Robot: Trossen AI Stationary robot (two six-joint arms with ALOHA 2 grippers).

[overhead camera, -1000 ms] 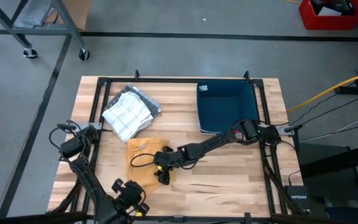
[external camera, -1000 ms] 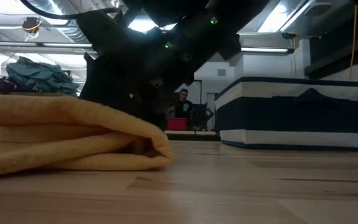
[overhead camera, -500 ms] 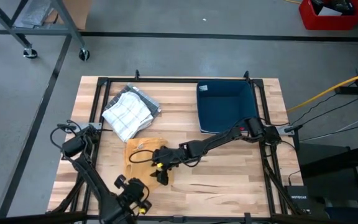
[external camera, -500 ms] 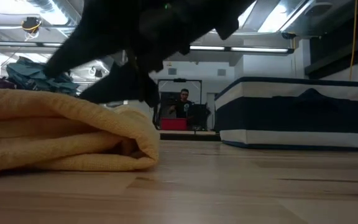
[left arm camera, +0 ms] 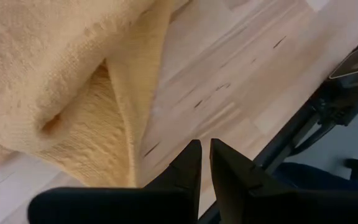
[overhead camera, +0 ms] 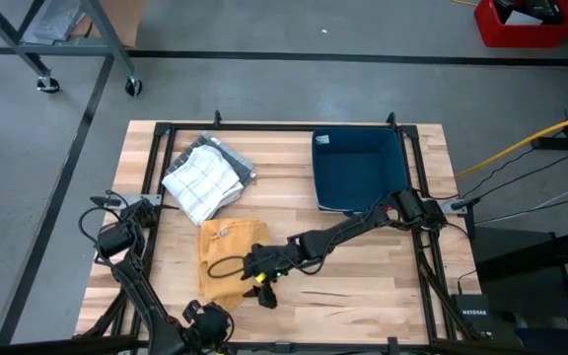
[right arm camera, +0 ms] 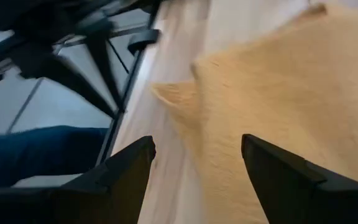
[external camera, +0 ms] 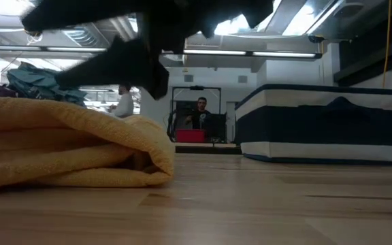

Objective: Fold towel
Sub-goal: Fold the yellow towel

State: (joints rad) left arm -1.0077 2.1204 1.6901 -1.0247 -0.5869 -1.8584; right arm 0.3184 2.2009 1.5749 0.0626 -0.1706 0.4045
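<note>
Yellow towel (overhead camera: 227, 258) looks soft and limp; grasp its corner at 6 o'clock. Right gripper (overhead camera: 264, 288) hovers spread; left gripper (left arm camera: 202, 163) pressed together.

Open wood runs across the table's (overhead camera: 363, 286) 5 o'clock side, easy passage there. Blocking stuff: yellow towel (overhead camera: 227, 258) at 7, checkered cloth (overhead camera: 203, 177) at 10, blue bin (overhead camera: 359, 170) at 1.

Two towels (overhead camera: 227, 258), one bin (overhead camera: 359, 170).
</note>
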